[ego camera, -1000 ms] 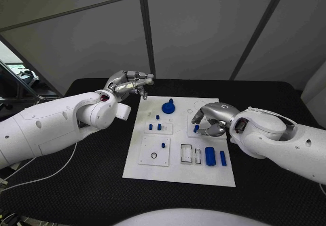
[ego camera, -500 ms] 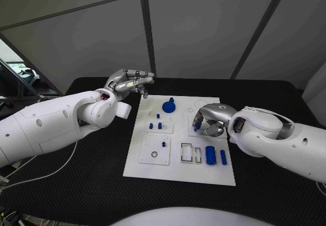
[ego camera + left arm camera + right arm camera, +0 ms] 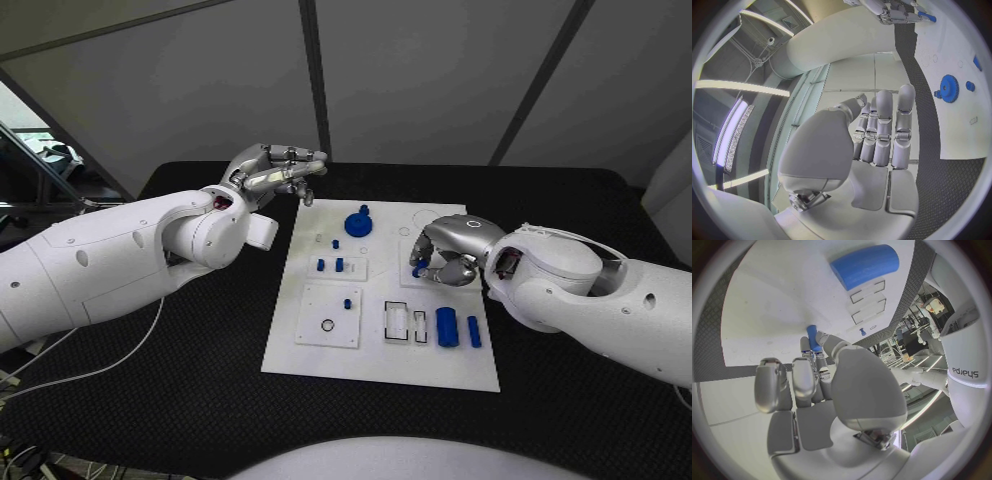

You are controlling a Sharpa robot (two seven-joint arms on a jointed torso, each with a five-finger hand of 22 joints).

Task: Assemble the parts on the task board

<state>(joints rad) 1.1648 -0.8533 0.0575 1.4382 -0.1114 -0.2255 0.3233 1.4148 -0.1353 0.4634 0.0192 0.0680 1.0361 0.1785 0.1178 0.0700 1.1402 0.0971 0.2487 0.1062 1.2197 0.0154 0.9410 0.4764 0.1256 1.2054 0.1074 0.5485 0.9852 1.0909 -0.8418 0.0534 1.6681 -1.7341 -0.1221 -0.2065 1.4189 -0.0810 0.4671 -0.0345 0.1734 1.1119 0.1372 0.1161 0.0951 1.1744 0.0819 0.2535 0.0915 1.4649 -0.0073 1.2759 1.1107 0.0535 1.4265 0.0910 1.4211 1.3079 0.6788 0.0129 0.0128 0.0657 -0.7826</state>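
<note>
The white task board (image 3: pixel 378 350) lies mid-table. My right hand (image 3: pixel 447 250) hovers low over its right side and pinches a small blue peg (image 3: pixel 417 270) between thumb and fingertip; the right wrist view shows the peg (image 3: pixel 812 337) just above the board surface. My left hand (image 3: pixel 274 172) is raised beyond the board's far left corner, holding nothing, its fingers (image 3: pixel 884 125) stretched out side by side. A blue gear (image 3: pixel 359 224) stands near the board's far edge. A blue cylinder (image 3: pixel 447 328) and a slim blue bar (image 3: pixel 473 328) lie near the right side.
Two small blue pegs (image 3: pixel 329 265) stand in a raised block left of the right hand, and another peg (image 3: pixel 348 303) stands in the block below. Two rectangular slots (image 3: pixel 405 326) sit beside the cylinder. Black table (image 3: pixel 173 380) surrounds the board.
My right hand has stayed almost in place and closed its fingers on the peg. The left hand has barely moved.
</note>
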